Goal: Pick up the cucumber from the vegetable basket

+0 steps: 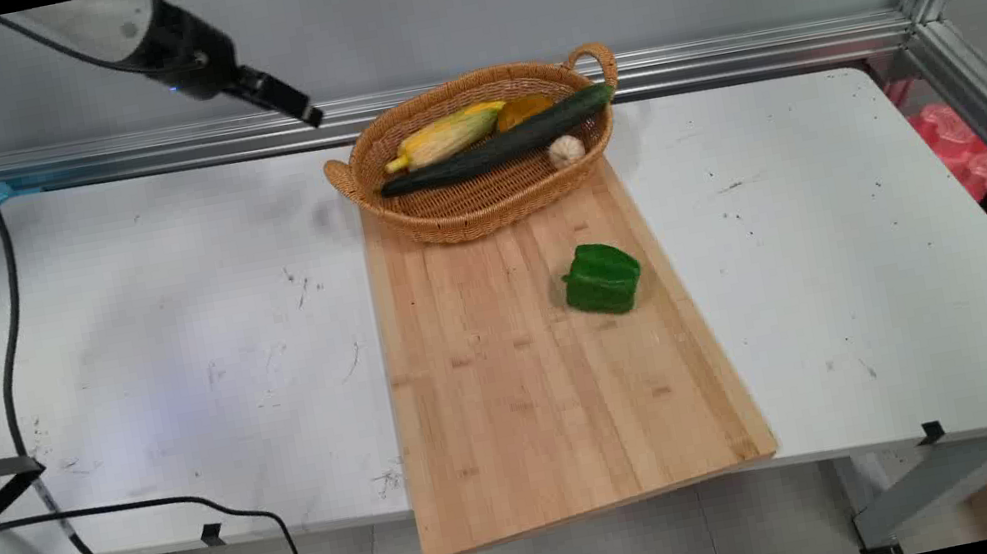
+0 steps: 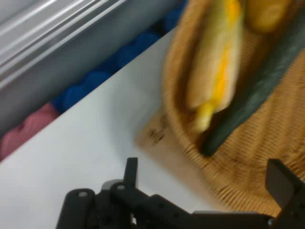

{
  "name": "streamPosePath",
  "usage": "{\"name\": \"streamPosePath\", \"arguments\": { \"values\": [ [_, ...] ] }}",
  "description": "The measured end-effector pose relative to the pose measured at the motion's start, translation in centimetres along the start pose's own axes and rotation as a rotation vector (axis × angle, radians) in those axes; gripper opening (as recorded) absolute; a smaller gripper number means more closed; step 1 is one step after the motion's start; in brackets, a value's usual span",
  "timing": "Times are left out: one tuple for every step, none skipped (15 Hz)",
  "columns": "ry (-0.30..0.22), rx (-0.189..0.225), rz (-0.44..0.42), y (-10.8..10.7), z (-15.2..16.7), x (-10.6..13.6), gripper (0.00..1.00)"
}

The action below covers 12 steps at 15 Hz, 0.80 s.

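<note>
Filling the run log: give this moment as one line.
gripper: open, empty, raised left of wicker basket | basket: corn, cucumber, garlic | green pepper on cutting board

A white arm link (image 1: 93, 23) at upper left ends in a black wrist. Its black pincer (image 1: 290, 100) follows. Black cables (image 1: 1, 303) hang down the left side.

basket 1 (image 1: 481, 203) | cucumber 1 (image 1: 496, 147) | corn 1 (image 1: 443, 136) | garlic 1 (image 1: 566, 149) | pepper 1 (green) (image 1: 602, 278) | board 1 (image 1: 532, 382)
</note>
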Motion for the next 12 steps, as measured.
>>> {"name": "streamPosePath", "arguments": {
  "values": [
    [0.007,-0.019,0.045,0.7,0.3,0.7,1.0],
    [0.013,-0.036,0.093,1.4,0.7,1.4,1.0],
    [0.018,-0.05,0.136,2.0,1.1,2.2,1.0],
    [0.024,-0.066,0.185,2.8,1.6,3.0,1.0],
    [0.029,-0.08,0.232,3.6,2.3,3.8,1.0],
    [0.034,-0.094,0.279,4.4,3.0,4.7,1.0],
    [0.037,-0.104,0.315,5.0,3.7,5.4,1.0],
    [0.04,-0.113,0.354,5.7,4.5,6.1,1.0],
    [0.042,-0.119,0.388,6.4,5.5,6.8,1.0],
    [0.043,-0.124,0.415,6.9,6.3,7.4,1.0],
    [0.043,-0.127,0.443,7.5,7.3,8.0,1.0],
    [0.041,-0.128,0.468,8.0,8.3,8.5,1.0]
  ]
}}
